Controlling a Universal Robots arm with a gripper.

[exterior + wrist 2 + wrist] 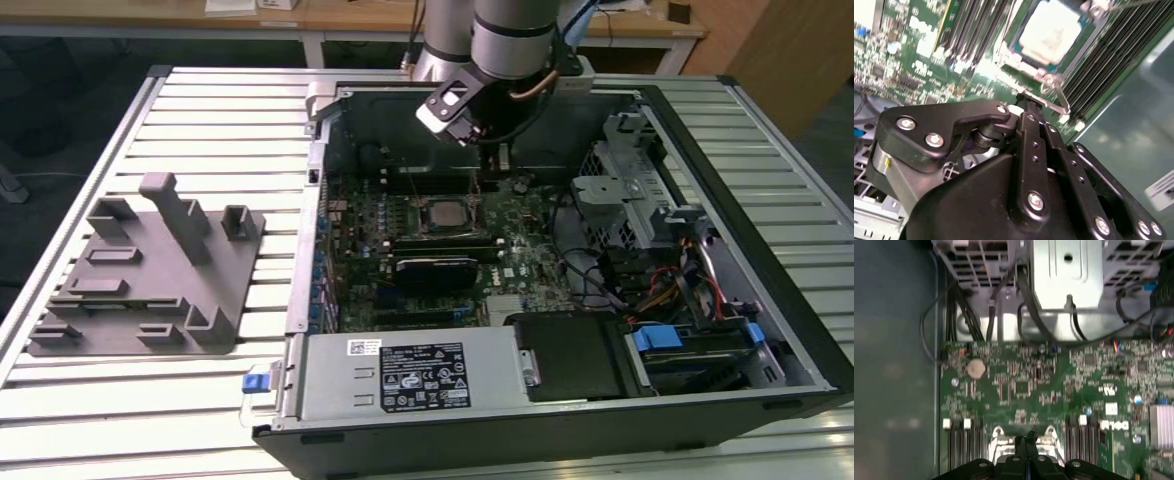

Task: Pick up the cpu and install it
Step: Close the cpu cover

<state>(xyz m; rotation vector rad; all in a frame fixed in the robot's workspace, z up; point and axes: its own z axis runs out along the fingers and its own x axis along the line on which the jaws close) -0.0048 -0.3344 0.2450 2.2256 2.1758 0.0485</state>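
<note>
The cpu (445,212) lies flat in the black-framed socket on the green motherboard (527,240) inside the open computer case. In the second wrist view its silver top (1050,31) shows square within the socket frame. My gripper (497,178) hangs above the board, just beside the socket toward the metal drive cage and apart from the cpu. In both wrist views the black fingertips (1026,104) (1028,438) are pressed together with nothing between them. In the first wrist view the socket's metal frame (999,432) lies just beyond the fingers, partly hidden by them.
A grey plastic fixture (147,270) with upright posts stands on the slatted table at the exterior view's left. Inside the case, the power supply (400,375) lies at the front. A metal drive cage (627,200) and cables (667,290) are at the exterior view's right. Memory slots (1114,55) flank the socket.
</note>
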